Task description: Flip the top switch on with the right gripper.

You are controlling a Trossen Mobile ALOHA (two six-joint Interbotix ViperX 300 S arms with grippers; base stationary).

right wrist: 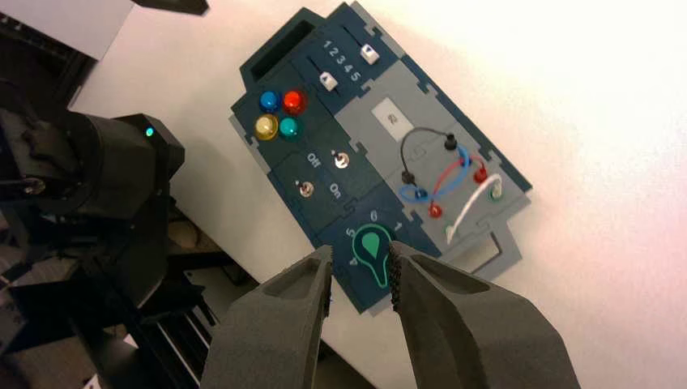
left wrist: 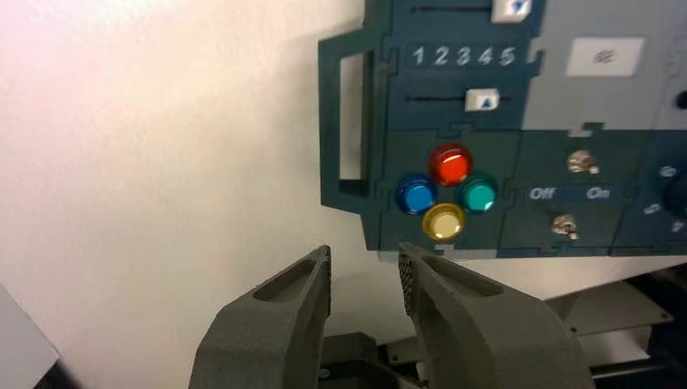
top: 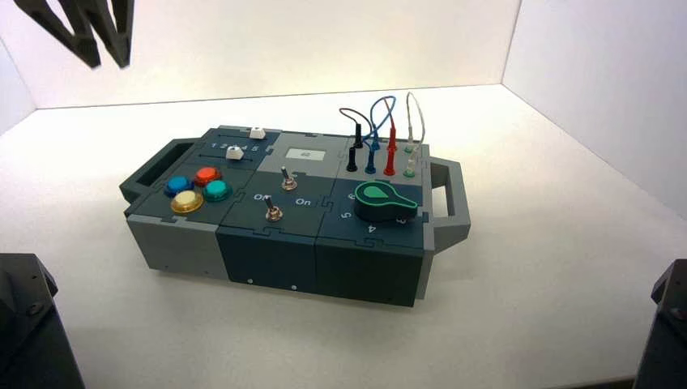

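Note:
The box (top: 267,255) stands mid-table, turned a little. Two metal toggle switches sit in its middle panel between "Off" and "On" lettering. The top switch (top: 286,180) is the farther one, just below the small display; it also shows in both wrist views, top switch (right wrist: 341,159) and top switch (left wrist: 582,162). My right gripper (right wrist: 360,251) hangs open and empty high above the box's knob corner, far from the switches, and is outside the high view. My left gripper (left wrist: 364,253) is open and empty too, raised high off the box's left end, left gripper (top: 89,32).
Red, blue, teal and yellow buttons (top: 197,188) sit left of the switches, with two white sliders (top: 235,151) behind. A green knob (top: 381,201) and plugged wires (top: 381,138) fill the right end. Handles (top: 450,198) jut from both ends. Arm bases (top: 24,324) flank the front.

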